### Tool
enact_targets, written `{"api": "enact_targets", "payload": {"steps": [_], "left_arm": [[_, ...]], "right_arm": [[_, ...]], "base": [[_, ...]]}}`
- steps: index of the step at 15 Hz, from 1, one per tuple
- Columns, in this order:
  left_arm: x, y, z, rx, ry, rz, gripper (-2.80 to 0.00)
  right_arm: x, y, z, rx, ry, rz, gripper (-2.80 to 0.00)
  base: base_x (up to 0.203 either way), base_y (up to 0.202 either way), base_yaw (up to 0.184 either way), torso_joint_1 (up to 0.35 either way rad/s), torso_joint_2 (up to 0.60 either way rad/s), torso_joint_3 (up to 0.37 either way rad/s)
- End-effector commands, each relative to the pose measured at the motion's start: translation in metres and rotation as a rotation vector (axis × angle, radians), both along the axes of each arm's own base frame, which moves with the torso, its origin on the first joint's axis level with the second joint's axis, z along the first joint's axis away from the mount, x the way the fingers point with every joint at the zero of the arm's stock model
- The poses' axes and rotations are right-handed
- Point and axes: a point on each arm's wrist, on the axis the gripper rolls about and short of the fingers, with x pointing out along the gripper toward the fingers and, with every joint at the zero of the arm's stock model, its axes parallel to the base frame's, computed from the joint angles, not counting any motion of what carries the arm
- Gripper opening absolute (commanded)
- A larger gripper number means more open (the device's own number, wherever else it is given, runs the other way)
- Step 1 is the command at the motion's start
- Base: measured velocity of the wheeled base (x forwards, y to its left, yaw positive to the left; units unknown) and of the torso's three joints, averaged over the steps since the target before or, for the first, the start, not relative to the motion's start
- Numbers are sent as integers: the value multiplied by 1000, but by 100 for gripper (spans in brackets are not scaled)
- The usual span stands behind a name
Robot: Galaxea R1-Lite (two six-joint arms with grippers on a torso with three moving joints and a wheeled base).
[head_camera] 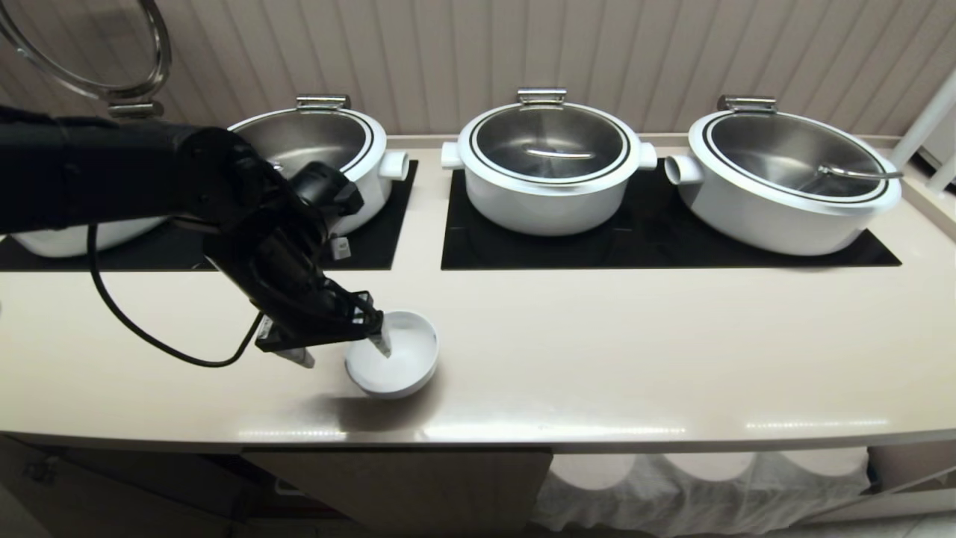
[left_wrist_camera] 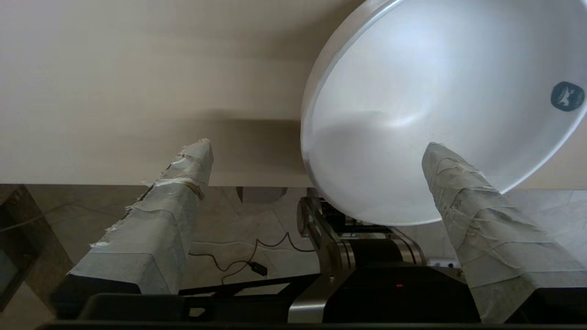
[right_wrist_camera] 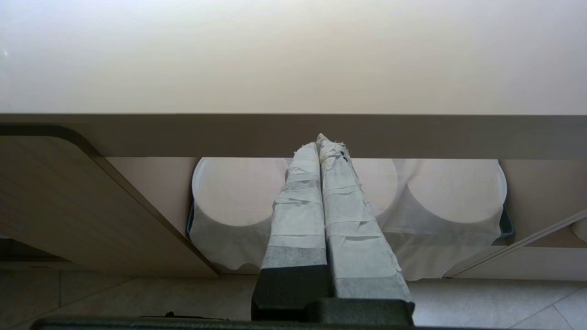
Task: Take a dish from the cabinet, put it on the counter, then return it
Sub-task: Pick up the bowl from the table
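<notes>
One dish set on bench near front edge; left end effector spread astride rim, unclamped; return to cabinet pending.

White dish (dark speck), cream counter
</notes>
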Motion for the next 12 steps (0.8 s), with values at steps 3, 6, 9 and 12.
{"api": "enact_targets", "payload": {"steps": [3, 6, 9, 12], "left_arm": [[7, -2, -13, 19, 40, -1, 0], [11, -1, -19, 39, 51, 7, 0], [13, -1, -24, 45, 63, 11, 0], [17, -3, -27, 42, 54, 9, 0]], "right_arm": [[0, 0, 0, -1, 0, 1, -280], [0, 0, 0, 1, 0, 1, -280], [0, 0, 0, 1, 0, 0, -280], [0, 0, 0, 1, 0, 0, -280]], "base": [[0, 0, 0, 0, 0, 0], [0, 0, 0, 0, 0, 0], [0, 0, 0, 0, 0, 0], [0, 0, 0, 0, 0, 0]]}}
